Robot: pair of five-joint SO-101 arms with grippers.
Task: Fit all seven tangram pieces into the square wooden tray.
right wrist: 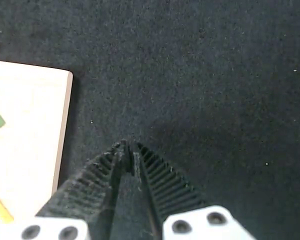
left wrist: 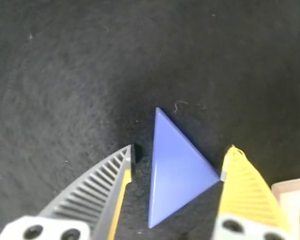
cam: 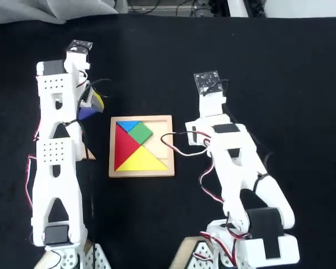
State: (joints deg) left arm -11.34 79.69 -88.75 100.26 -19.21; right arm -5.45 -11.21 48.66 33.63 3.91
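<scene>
About midway up the high view, a little left of centre: square wooden tray (cam: 112,147), flat on the black cloth (cam: 280,112), pale wood with a raised rim. Four pieces seated inside:
- big red triangle (cam: 125,147) along the left side
- big yellow triangle (cam: 143,161) along the bottom
- green square (cam: 140,133) turned on its corner near the top
- small blue triangle (cam: 128,125) tucked into the upper left

Bare wood down the right side.

Just off the tray's right edge: right gripper (right wrist: 127,145), black ribbed fingers (right wrist: 90,185) pressed together at the tips, hanging over plain cloth.

Further up, off the tray's upper left: left gripper (left wrist: 181,150) spread apart, grey finger (left wrist: 107,175) and yellow finger (left wrist: 245,185) either side of a violet-blue triangle (left wrist: 175,175). Lying flat on the cloth, matte, sharp-cornered, one corner right up against the yellow finger, small gap on the grey side. Outside the tray, near its upper left corner.
</scene>
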